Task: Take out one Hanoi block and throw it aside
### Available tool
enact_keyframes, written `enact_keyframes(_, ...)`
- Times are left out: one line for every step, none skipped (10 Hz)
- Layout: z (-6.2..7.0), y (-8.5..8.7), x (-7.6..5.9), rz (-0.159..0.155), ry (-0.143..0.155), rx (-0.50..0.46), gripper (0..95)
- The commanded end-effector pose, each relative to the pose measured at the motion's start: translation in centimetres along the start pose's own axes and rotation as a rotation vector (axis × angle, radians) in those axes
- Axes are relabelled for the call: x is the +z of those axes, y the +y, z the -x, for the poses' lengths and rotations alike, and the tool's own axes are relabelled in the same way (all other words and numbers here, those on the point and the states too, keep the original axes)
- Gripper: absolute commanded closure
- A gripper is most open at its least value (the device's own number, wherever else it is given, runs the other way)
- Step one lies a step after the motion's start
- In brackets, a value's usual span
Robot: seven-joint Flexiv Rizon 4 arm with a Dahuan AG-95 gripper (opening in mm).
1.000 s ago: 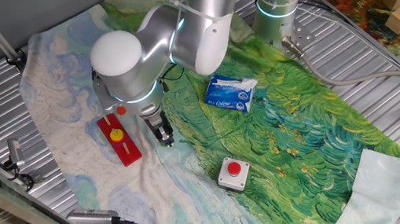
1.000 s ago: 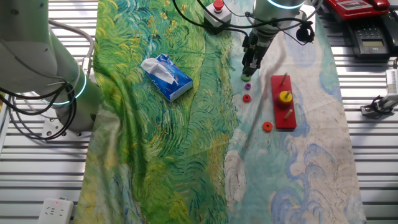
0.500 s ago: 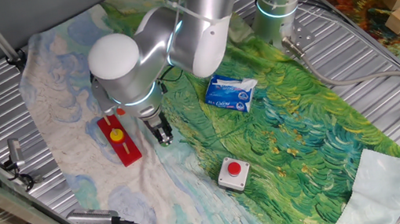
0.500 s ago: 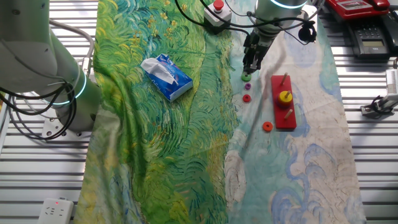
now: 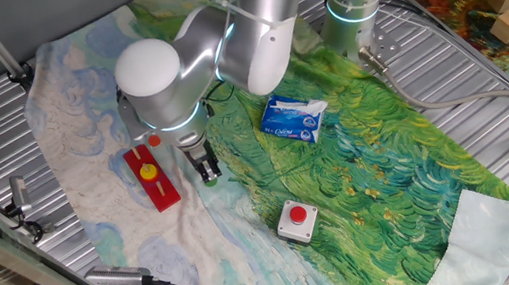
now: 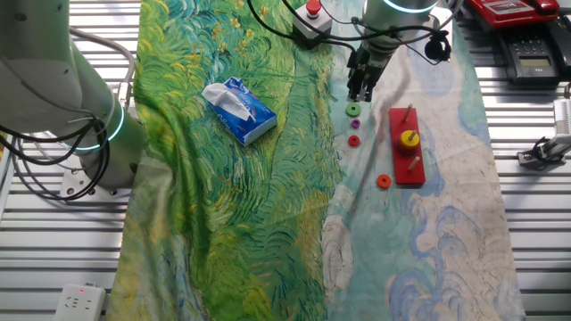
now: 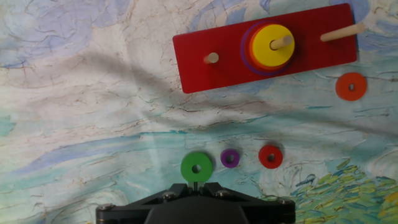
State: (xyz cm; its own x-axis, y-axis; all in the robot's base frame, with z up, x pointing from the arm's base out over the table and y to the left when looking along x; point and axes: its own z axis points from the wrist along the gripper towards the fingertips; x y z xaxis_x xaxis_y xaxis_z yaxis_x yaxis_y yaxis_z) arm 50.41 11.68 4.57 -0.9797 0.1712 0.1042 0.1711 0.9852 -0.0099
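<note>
The green Hanoi block (image 7: 196, 167) lies flat on the painted cloth, just ahead of my gripper (image 7: 196, 185). It also shows in the other fixed view (image 6: 353, 110), just below my gripper (image 6: 360, 89). My gripper's jaws stand close together with only a thin slit between them and hold nothing. The red board (image 7: 199, 37) lies beyond with a yellow disc (image 7: 267, 43) stacked on its middle peg. In one fixed view my gripper (image 5: 207, 175) hangs right of the board (image 5: 163, 192).
Purple (image 7: 230, 157) and red (image 7: 270, 156) small discs lie right of the green one; an orange disc (image 7: 351, 86) lies further right. A blue tissue pack (image 6: 239, 111) and a red button box (image 5: 297, 219) sit on the cloth.
My gripper has drawn back from the green block, which now lies uncovered on the cloth. The other things have not moved.
</note>
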Motion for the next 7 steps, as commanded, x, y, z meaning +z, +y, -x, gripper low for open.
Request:
enact_keyframes(0.02,0.03,-0.03,0.000,0.004,0.028,95.0)
enact_keyframes(0.02,0.03,-0.03,0.000,0.004,0.028,95.0)
enact_keyframes(0.02,0.03,-0.03,0.000,0.004,0.028,95.0)
enact_keyframes(0.02,0.03,-0.03,0.000,0.004,0.028,95.0)
enact_keyframes(0.02,0.03,-0.03,0.000,0.004,0.028,95.0)
enact_keyframes(0.02,0.03,-0.03,0.000,0.004,0.028,95.0)
enact_keyframes(0.02,0.03,-0.03,0.000,0.004,0.028,95.0)
